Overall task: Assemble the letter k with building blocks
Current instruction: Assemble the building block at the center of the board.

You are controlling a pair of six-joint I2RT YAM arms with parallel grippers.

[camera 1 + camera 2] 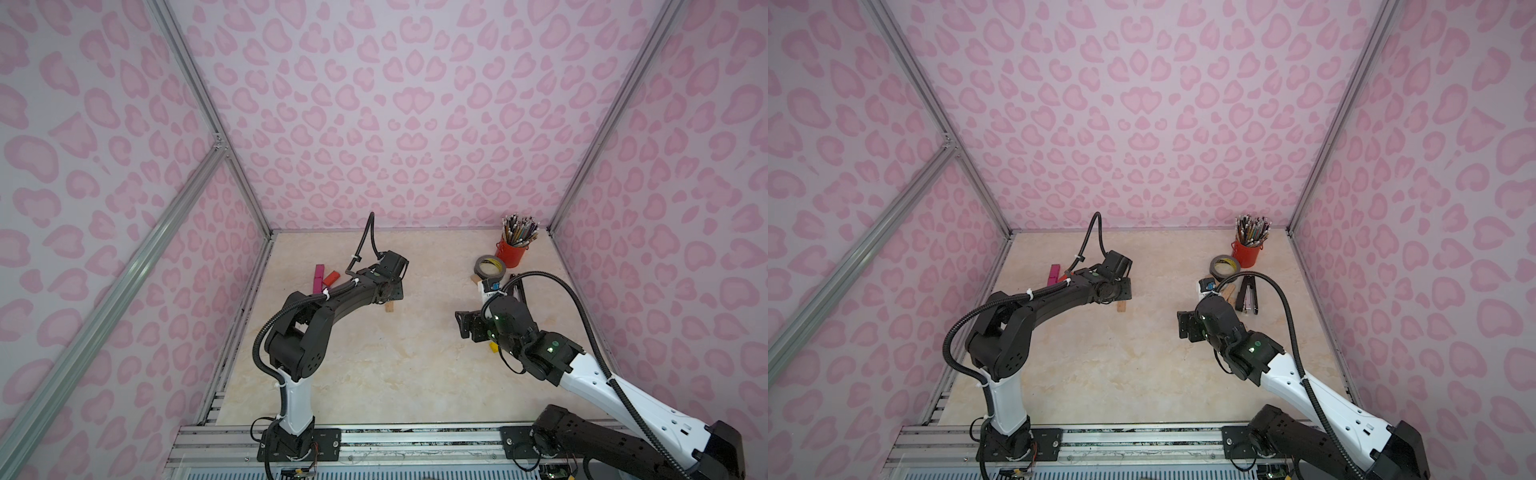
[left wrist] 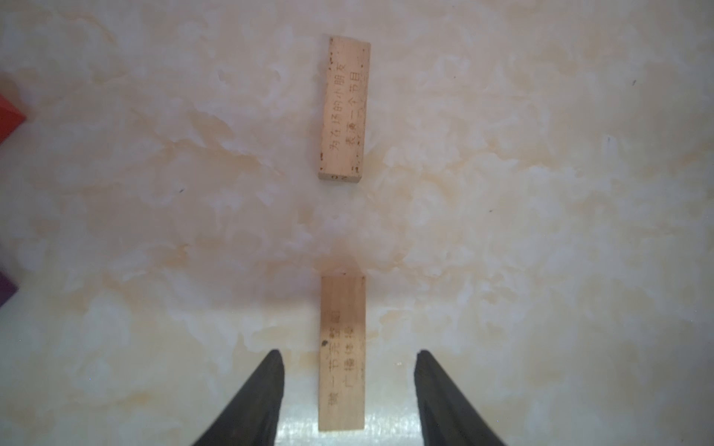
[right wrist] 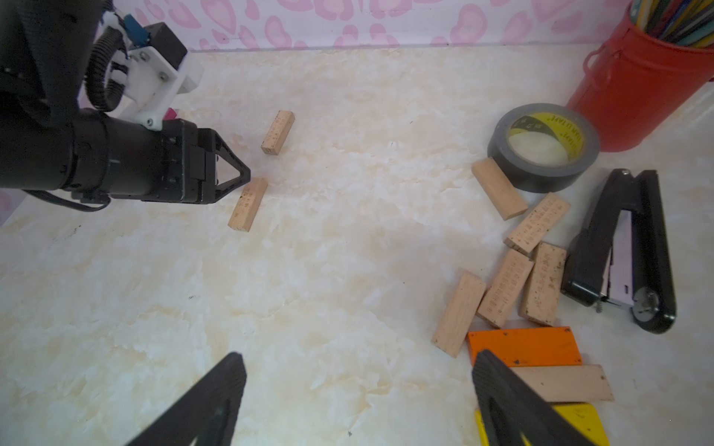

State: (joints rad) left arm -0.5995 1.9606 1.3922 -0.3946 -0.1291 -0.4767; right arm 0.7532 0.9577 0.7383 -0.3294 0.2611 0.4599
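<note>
Found left gripper (image 2: 349,353) low over mid-table (image 2: 154,231), fingers apart astride one wood block (image 2: 342,309), gap on either side. Noted second wood block (image 2: 344,108) in line beyond, apart. Found right gripper (image 3: 358,354) spread wide, empty. Logged other blocks (image 3: 504,287) heaped toward right edge, beside stapler (image 3: 626,247) and tape roll (image 3: 541,179).
</note>
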